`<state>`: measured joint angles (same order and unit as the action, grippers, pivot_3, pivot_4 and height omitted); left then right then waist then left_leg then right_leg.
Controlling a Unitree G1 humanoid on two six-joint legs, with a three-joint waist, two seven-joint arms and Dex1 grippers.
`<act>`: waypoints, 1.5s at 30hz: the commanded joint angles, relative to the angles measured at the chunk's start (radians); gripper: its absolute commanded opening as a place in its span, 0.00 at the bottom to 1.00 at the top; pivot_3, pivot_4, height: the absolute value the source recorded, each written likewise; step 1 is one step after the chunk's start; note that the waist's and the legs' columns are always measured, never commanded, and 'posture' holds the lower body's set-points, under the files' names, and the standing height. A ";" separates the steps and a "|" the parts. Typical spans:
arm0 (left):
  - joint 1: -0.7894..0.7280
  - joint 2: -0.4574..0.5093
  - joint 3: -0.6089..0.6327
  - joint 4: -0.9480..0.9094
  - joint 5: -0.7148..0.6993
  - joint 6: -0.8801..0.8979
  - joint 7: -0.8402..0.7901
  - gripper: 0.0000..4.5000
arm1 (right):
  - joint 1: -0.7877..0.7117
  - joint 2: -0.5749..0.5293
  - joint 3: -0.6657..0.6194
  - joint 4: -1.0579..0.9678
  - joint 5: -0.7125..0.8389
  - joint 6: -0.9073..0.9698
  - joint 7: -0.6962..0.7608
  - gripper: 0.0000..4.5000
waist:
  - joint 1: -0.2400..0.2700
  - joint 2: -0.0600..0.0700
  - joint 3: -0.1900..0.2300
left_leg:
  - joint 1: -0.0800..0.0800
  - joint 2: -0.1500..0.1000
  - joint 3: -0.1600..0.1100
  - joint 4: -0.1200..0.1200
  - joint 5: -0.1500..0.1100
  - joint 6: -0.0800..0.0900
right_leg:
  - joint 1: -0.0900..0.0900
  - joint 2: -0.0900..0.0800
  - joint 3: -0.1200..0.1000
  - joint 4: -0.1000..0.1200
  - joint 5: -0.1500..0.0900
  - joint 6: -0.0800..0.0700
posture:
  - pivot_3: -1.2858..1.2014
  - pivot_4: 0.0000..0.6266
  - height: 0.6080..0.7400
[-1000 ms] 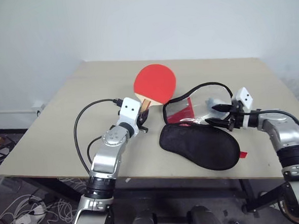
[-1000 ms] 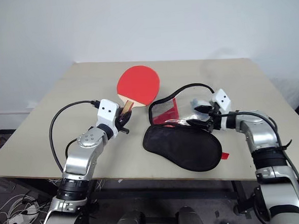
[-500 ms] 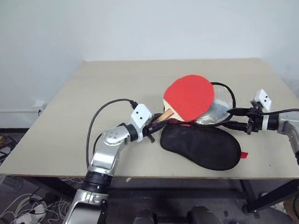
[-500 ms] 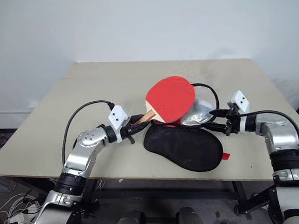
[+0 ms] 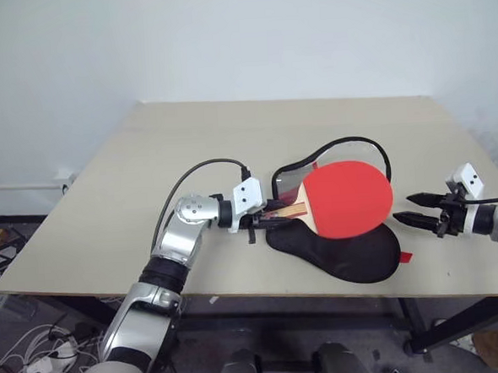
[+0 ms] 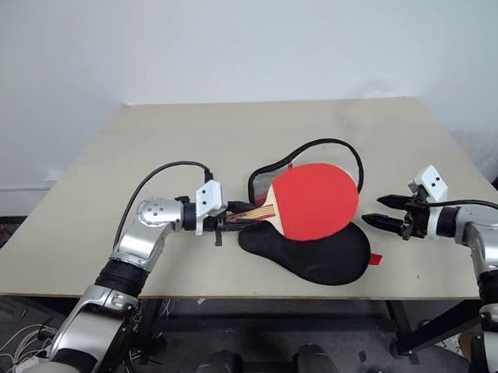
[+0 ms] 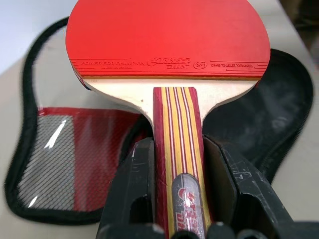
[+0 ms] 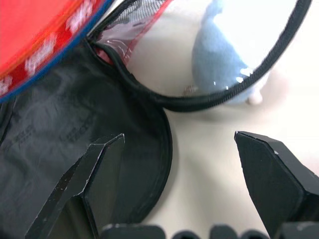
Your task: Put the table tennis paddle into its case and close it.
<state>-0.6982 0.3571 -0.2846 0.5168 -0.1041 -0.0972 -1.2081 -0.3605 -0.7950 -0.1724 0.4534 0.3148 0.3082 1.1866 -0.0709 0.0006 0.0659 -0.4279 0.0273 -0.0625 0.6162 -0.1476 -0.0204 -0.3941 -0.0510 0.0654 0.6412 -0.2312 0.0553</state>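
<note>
Table tennis paddle (image 5: 349, 197): round red rubber face, pale wood neck, handle striped red, yellow and dark; small raised lettering along the lower edge of the rubber reads "POWER FOR CHAMPION" and "TABLE TENNIS", with a logo between them too fine to make out, and a silver-and-red label on the handle that cannot be read. Left gripper (image 7: 182, 164): closed on the handle from both sides, holding the paddle roughly level, its blade above the opened case. Case (image 5: 337, 247): soft, paddle-shaped, lying unzipped on the table; black half nearest the front edge, the other half, red with a clear panel and black zipper rim (image 5: 292, 174), folded back behind it; a small red tab (image 5: 405, 257) shows at the black half's right end. Right gripper (image 5: 418, 209): fingers spread wide, holding nothing, just to the right of the case and apart from it. Pale blue-grey soft lump (image 8: 223, 59): seen through the clear panel in the right wrist view, beside the zipper rim. Black cable (image 5: 193, 177): loops over the left forearm. Table (image 5: 146, 167): plain beige top, light wall behind. Cables and a power strip (image 5: 42, 366): on the floor at lower left.
</note>
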 commanded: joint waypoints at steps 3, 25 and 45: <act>-0.135 -0.036 -0.009 0.145 0.012 -0.109 -0.106 0.24 | 0.063 -0.011 -0.073 -0.140 0.059 0.034 -0.042 0.85 | 0.001 0.000 0.000 | 0.000 0.000 0.000 0.000 0.000 0.000 | 0.000 0.000 0.000 0.000 0.000 0.000 | 0.52 0.00 1.00; -0.363 -0.162 -0.030 0.630 0.190 -0.341 -0.193 0.24 | 0.408 0.008 -0.255 -0.490 0.174 0.135 -0.218 0.85 | 0.006 -0.003 0.002 | -0.001 0.000 0.000 0.003 -0.001 0.001 | 0.001 0.000 0.000 0.000 0.000 0.000 | 0.52 0.00 1.00; -0.401 -0.194 -0.010 0.718 0.246 -0.359 -0.091 0.24 | 0.452 -0.012 -0.282 -0.495 0.176 0.134 -0.221 0.85 | 0.006 -0.004 0.002 | -0.001 0.000 -0.001 0.005 -0.001 0.002 | 0.001 -0.001 0.000 0.000 0.000 0.001 | 0.52 0.00 1.00</act>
<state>-1.0491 0.1685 -0.3282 1.2453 0.1487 -0.4442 -1.3156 0.0930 -0.8019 -0.4280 0.0016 0.4712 0.4478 0.9692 -0.0645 -0.0031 0.0680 -0.4292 0.0270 -0.0630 0.6212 -0.1488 -0.0188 -0.3926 -0.0517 0.0655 0.6413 -0.2315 0.0558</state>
